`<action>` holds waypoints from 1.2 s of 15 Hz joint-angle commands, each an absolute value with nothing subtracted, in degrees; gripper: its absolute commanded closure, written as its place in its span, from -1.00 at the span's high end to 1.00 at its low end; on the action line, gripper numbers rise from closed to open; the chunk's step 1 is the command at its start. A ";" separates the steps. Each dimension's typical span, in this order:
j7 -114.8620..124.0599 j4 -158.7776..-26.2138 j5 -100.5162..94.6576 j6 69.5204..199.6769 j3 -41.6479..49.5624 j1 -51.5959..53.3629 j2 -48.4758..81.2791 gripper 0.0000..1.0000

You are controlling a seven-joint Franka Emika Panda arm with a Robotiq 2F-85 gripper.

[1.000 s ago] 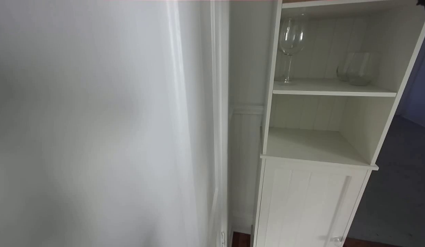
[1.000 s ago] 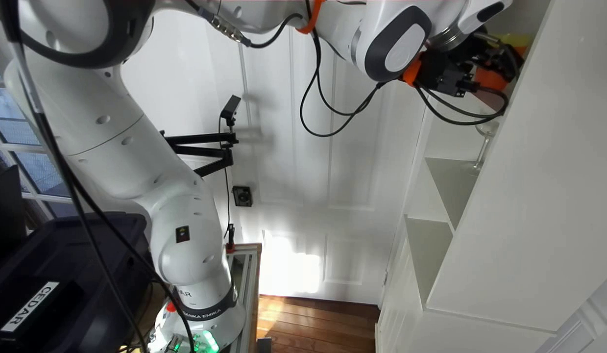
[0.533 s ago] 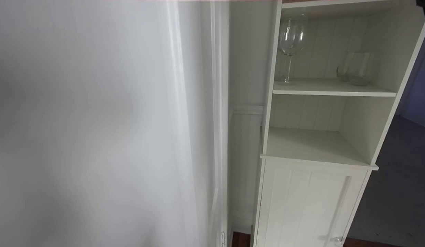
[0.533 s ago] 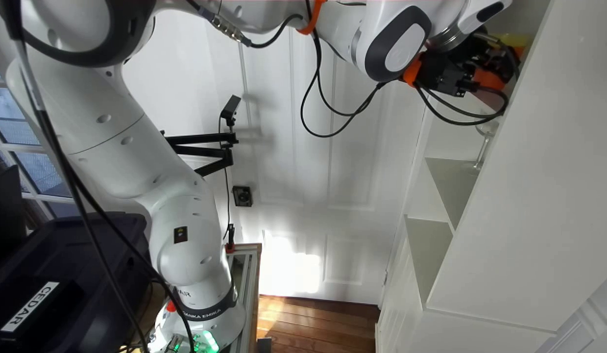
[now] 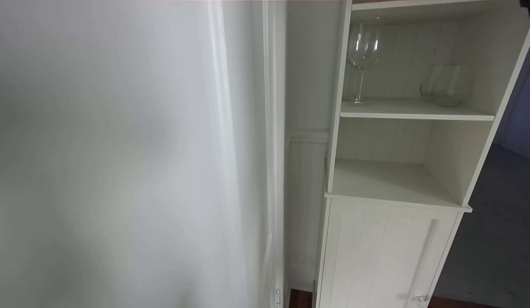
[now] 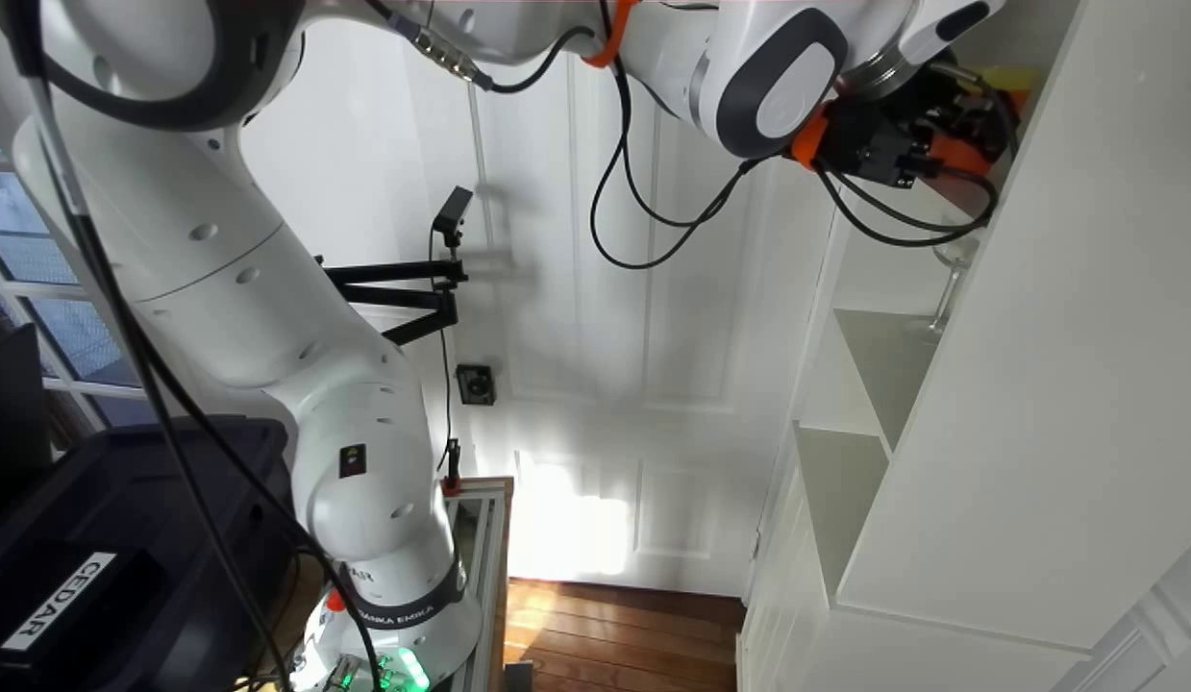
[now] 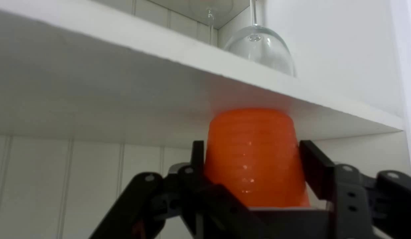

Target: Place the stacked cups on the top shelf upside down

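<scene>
An orange cup (image 7: 255,156) fills the middle of the wrist view, its narrower end against or close to the shelf board (image 7: 92,93). That picture stands upside down, so the wide end points up. My gripper (image 7: 251,146) has one finger on either side of the cup, close against its walls, and looks shut on it. In an exterior view orange parts of the stack (image 6: 960,156) and a yellow part (image 6: 1013,79) above show behind the gripper, on the top shelf. How many cups are nested cannot be told. Another exterior picture cuts off above the top shelf board (image 5: 423,5).
Below stands a wine glass (image 5: 363,47), with clear tumblers (image 5: 451,85) to its right on the middle shelf (image 5: 418,111). The cabinet's side panel (image 6: 1056,384) rises close beside the gripper. Loose black cables (image 6: 917,235) hang from the wrist.
</scene>
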State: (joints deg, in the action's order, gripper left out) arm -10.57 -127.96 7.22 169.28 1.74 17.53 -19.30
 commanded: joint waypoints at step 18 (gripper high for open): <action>-14.16 -119.84 -17.23 146.00 -7.92 6.41 -23.57 -0.07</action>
